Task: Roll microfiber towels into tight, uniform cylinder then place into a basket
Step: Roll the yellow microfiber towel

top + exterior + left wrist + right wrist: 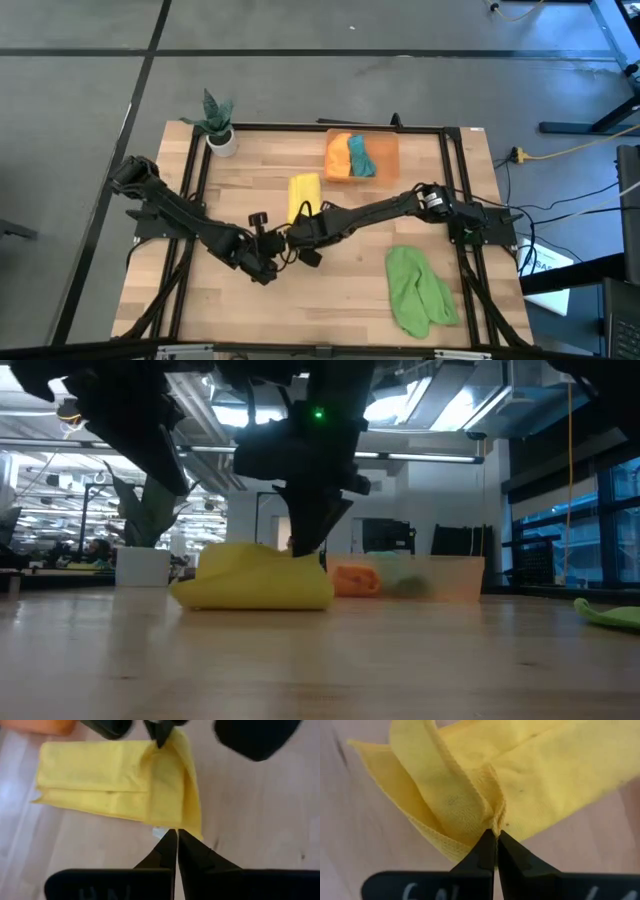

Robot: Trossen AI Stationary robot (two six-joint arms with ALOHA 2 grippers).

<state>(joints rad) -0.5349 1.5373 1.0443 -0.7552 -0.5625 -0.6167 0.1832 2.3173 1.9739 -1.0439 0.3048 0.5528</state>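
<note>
A yellow towel, loosely folded, lies flat on the wooden table near its middle. My right gripper reaches in from the right and is shut on the towel's near end; in the low view it comes down onto the towel. My left gripper, shut, hangs at the same end of the towel, by a small white tag. The orange basket stands at the far side with an orange towel and a teal towel in it. A light green towel lies crumpled at the near right. My right gripper pinches a gathered fold of the yellow towel's edge between its two fingertips, several layers puckered there. The fingers slant down from above. The rest of the towel lies slack on the table. My left gripper: I cannot tell whether its tips touch the towel's edge.
A white pot with a green plant stands at the far left corner. A black frame runs around the table. Bare wood shows at the near middle and between the towel and the basket.
</note>
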